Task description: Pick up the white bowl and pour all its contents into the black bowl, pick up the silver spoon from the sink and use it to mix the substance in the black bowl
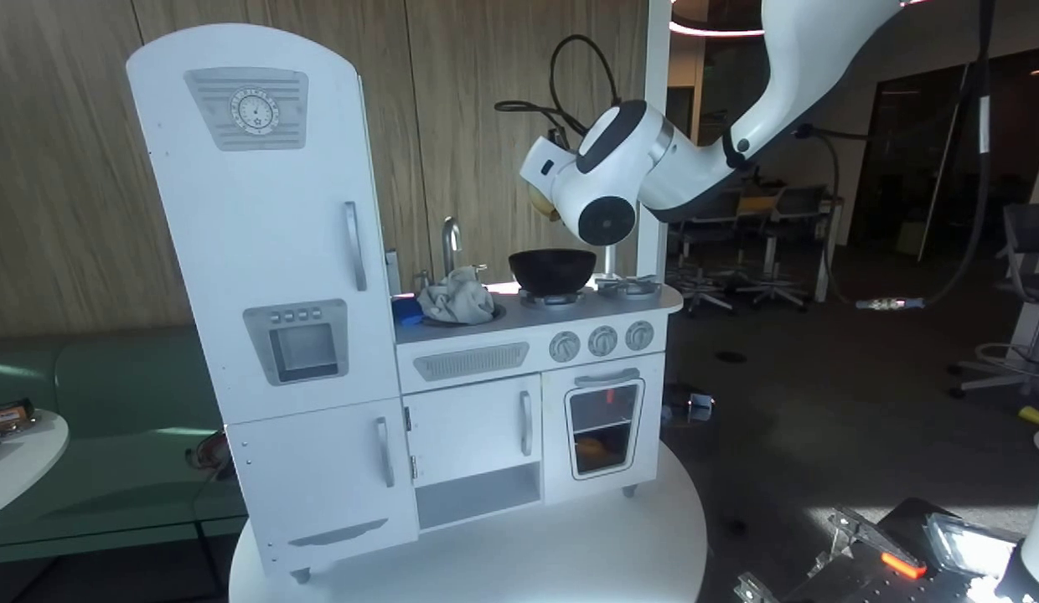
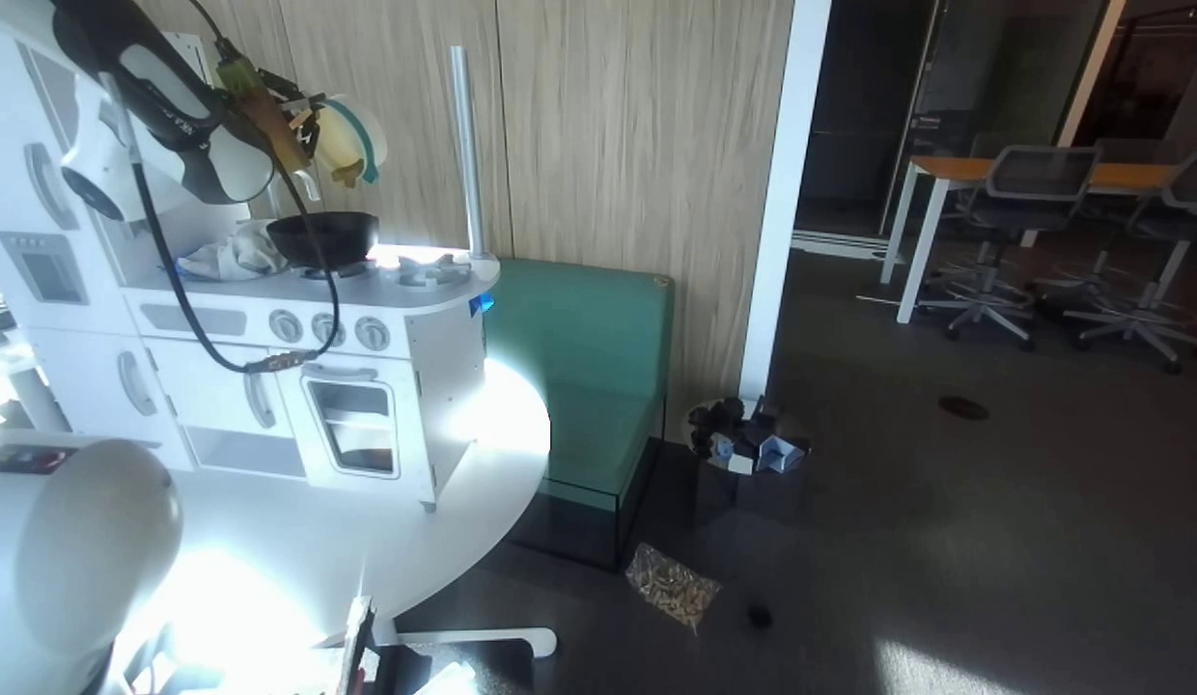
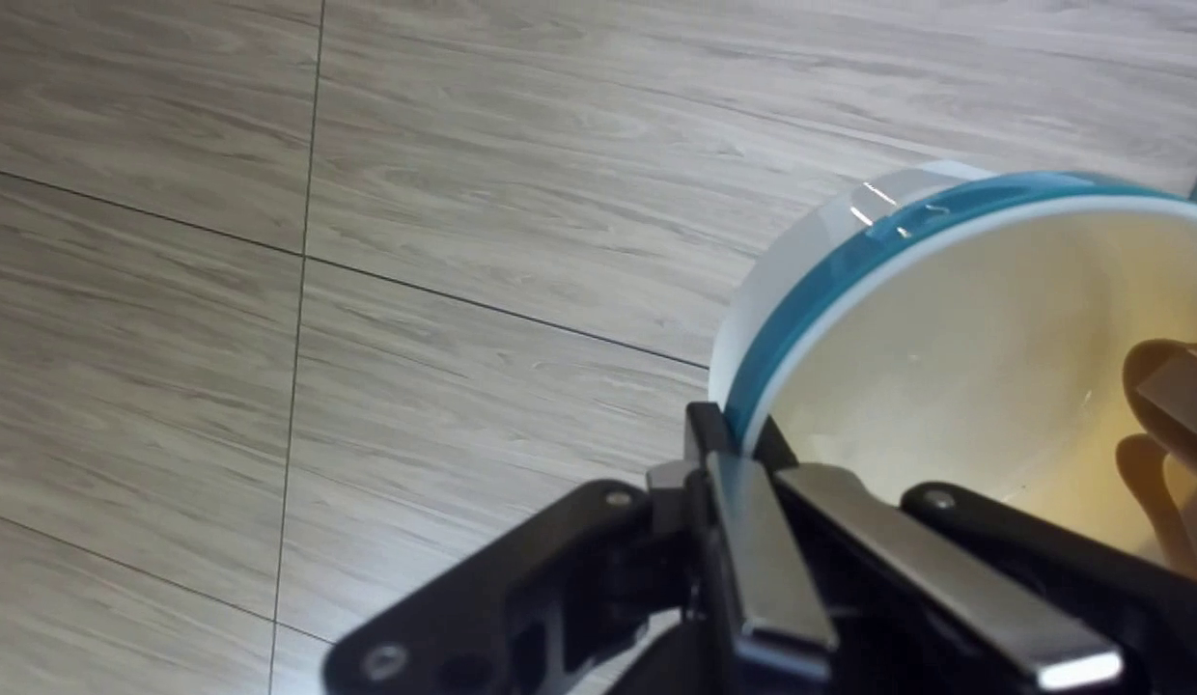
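Note:
The white bowl with a teal band [image 3: 946, 328] is held on its side in the wrist view, partly cut off by the right edge. My gripper [image 3: 740, 432] is shut on its rim. Brown shapes show inside it; I cannot tell whether they are contents or shadows. In an exterior view the tilted white bowl [image 2: 340, 145] hangs above and slightly right of the black bowl [image 2: 330, 239], with my gripper [image 2: 309, 124] at its rim. The black bowl also stands upright on a burner in an exterior view [image 1: 553, 271]; its inside is hidden. The silver spoon is not visible.
A grey cloth [image 1: 457, 297] lies over the sink [image 1: 498, 313], beside the faucet [image 1: 451, 243] and a blue item [image 1: 407, 311]. A tall white toy fridge [image 1: 260, 226] stands beside the counter. A vertical metal post [image 2: 466, 154] rises at the counter's end. A cable [image 2: 164, 261] hangs from the arm.

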Controlling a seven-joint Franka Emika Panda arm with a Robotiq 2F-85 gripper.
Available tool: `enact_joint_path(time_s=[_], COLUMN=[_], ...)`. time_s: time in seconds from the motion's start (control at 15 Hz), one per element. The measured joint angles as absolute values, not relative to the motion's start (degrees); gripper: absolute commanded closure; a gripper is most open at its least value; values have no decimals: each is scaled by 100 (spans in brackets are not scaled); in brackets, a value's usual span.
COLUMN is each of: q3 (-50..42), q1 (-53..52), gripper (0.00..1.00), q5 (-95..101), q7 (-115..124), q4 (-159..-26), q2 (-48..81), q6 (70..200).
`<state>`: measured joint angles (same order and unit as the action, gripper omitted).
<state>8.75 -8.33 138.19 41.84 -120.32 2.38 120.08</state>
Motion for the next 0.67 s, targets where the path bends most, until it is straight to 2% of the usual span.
enact_joint_path(time_s=[0.4,0.67], q3=[888,865], q1=[-836,-816], gripper=[98,98], q5=[13687,12411], q7=[4179,4127], q4=[-12048,-11940], q2=[238,161], q6=[11580,11903])
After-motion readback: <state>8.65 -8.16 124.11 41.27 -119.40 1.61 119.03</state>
